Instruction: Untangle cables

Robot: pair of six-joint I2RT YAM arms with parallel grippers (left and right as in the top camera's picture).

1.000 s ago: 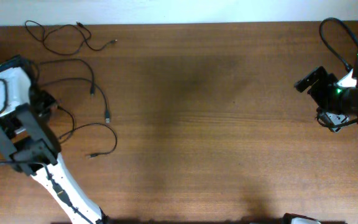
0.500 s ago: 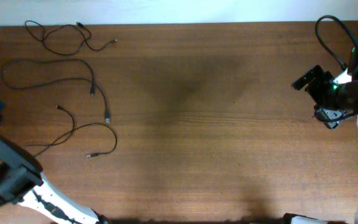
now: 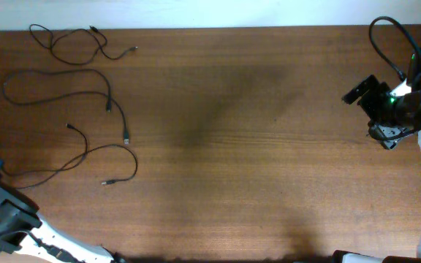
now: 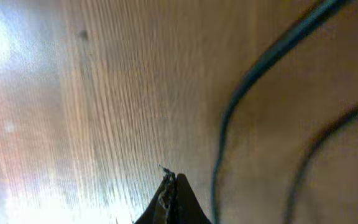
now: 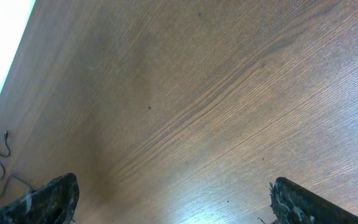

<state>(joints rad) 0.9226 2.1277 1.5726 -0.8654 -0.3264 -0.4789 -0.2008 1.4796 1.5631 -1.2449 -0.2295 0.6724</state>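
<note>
Across the wooden table's [image 3: 232, 146] left end the cables [image 3: 126, 137] lie spread; left tool [image 4: 169, 200] pinched together, right tool [image 5: 173, 196] wide apart.

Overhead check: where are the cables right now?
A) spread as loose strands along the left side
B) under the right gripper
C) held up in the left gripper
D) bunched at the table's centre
A: the overhead view shows the cables lying as loose strands on the table's left side.
</note>
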